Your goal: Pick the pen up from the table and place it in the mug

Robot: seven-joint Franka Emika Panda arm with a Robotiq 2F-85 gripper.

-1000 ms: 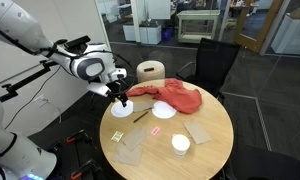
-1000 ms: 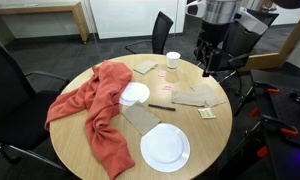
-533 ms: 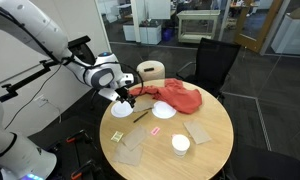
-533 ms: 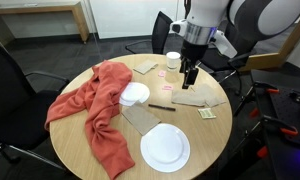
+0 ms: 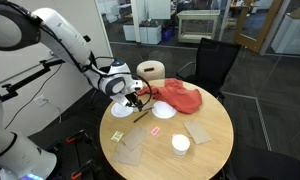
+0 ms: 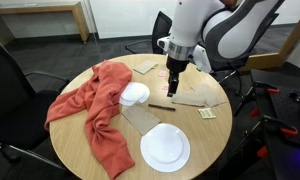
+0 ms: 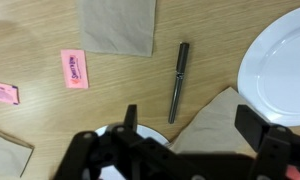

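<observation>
The black Robotiq gripper [image 6: 174,88] is hanging over the round light wooden table [image 6: 205,140], and its two dark fingers [image 7: 130,118] are standing wide apart with nothing between them. The thin dark pen [image 7: 178,68] is lying flat on bare wood below it. In the wrist view the pen is showing roughly in line with the gap between the fingers and clear of both. In both exterior views the pen [image 6: 160,107] is resting near the middle of the table, and the gripper [image 5: 133,100] is hovering well above it without touching.

A square brown paper napkin [image 7: 118,25] is lying beyond the pen's far end, apart from it. A second brown napkin [image 7: 215,115] is lying with its edge just beside the pen's near end. A flat white round plate [image 7: 285,60] is sitting off to one side of the pen. On the other side a small pink packet [image 7: 74,68] is lying on the wood, with another pink packet [image 7: 2,92] further out.

The small white mug [image 6: 173,60] is standing upright near the table's edge, well apart from the pen, and in an exterior view it is hidden behind the arm. A crumpled red cloth [image 6: 95,110] is spreading across another part of the table, touching a second white plate [image 6: 135,94]
</observation>
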